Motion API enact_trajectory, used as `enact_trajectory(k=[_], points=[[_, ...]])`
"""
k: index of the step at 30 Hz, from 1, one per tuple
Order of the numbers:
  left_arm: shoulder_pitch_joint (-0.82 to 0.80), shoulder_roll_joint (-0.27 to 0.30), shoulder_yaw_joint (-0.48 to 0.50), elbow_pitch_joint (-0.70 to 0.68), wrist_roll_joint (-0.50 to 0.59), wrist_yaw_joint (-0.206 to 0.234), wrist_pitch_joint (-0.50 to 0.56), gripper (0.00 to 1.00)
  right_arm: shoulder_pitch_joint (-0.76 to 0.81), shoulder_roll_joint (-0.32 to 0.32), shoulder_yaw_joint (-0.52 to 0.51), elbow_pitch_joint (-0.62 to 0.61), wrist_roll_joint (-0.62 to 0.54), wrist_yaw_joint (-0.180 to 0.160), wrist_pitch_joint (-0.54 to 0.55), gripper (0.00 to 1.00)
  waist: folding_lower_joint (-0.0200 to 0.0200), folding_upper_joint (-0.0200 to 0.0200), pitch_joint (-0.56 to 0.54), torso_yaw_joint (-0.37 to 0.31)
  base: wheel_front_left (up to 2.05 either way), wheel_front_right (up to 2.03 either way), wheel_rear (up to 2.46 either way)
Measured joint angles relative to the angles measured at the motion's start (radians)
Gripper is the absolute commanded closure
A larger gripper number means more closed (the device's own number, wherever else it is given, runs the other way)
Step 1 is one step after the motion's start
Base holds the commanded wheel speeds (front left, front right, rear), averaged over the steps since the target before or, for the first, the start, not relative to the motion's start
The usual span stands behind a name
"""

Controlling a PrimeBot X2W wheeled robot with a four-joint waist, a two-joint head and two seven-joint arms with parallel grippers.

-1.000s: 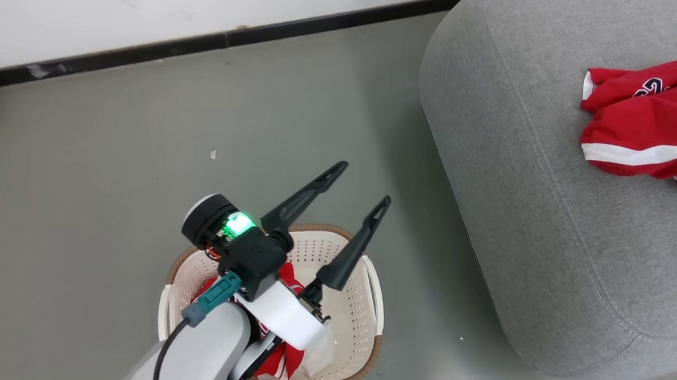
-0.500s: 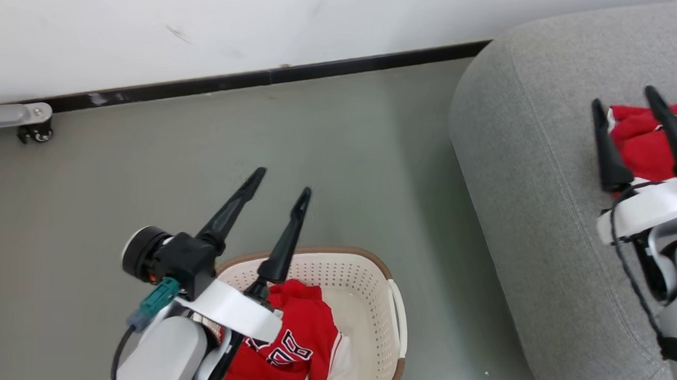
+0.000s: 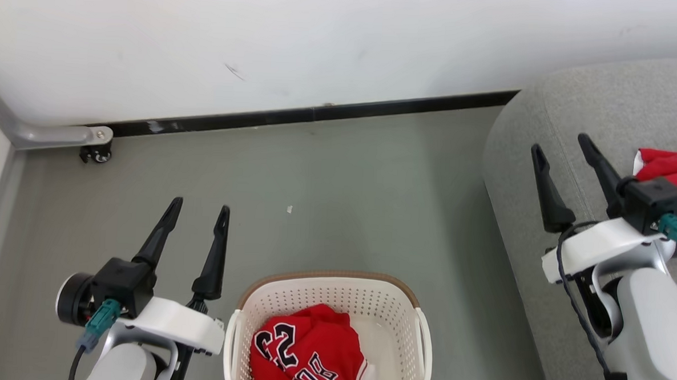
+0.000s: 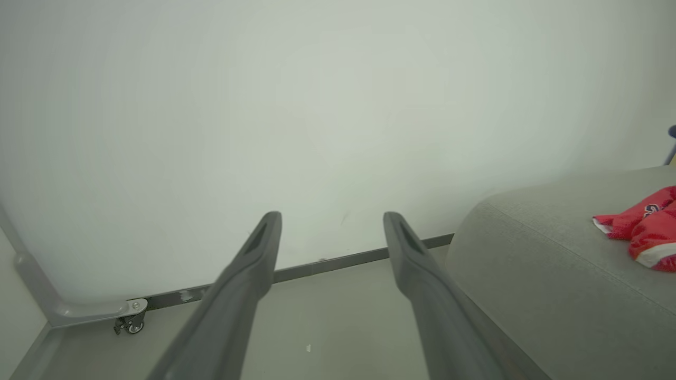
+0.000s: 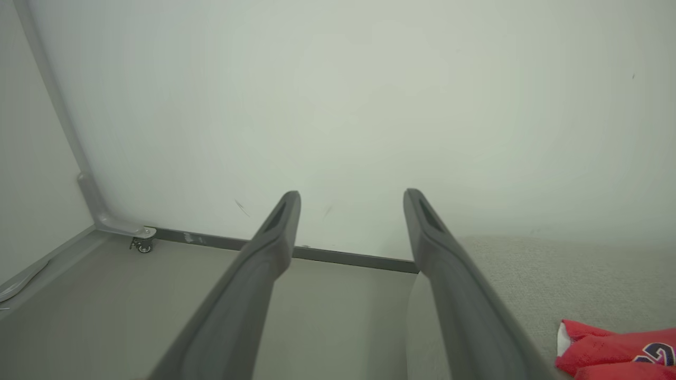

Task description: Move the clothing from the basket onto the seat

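Head view: soft red clothing (image 3: 303,354) is lying crumpled in the perforated cream basket (image 3: 311,296). A second red garment (image 3: 668,164) is resting on the rounded grey fabric seat (image 3: 548,108). Both left fingers (image 3: 159,233) and right fingers (image 3: 547,190) are hanging spread apart, gripping nothing.

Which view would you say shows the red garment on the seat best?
The left wrist view: the garment lies unobstructed on the seat, cut by the frame edge. In the head view the right gripper partly covers it; the right wrist view catches its corner at the bottom edge.
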Motion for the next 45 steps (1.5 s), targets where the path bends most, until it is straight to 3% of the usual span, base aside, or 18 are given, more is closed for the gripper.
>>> enact_trajectory(k=[22,45], points=[[0.150,0.008,0.115,0.096,-0.033,0.070,0.000,0.00,0.273,0.062,-0.075,-0.034,-0.015,0.000,0.000,0.00,-0.0001,0.0000,-0.140,0.076,0.00,0.00,0.00],[0.211,0.015,0.152,0.106,-0.030,0.071,0.000,0.00,0.416,0.085,-0.050,-0.111,-0.018,0.000,0.014,0.00,0.0000,0.0000,-0.183,0.063,0.00,0.00,0.00]])
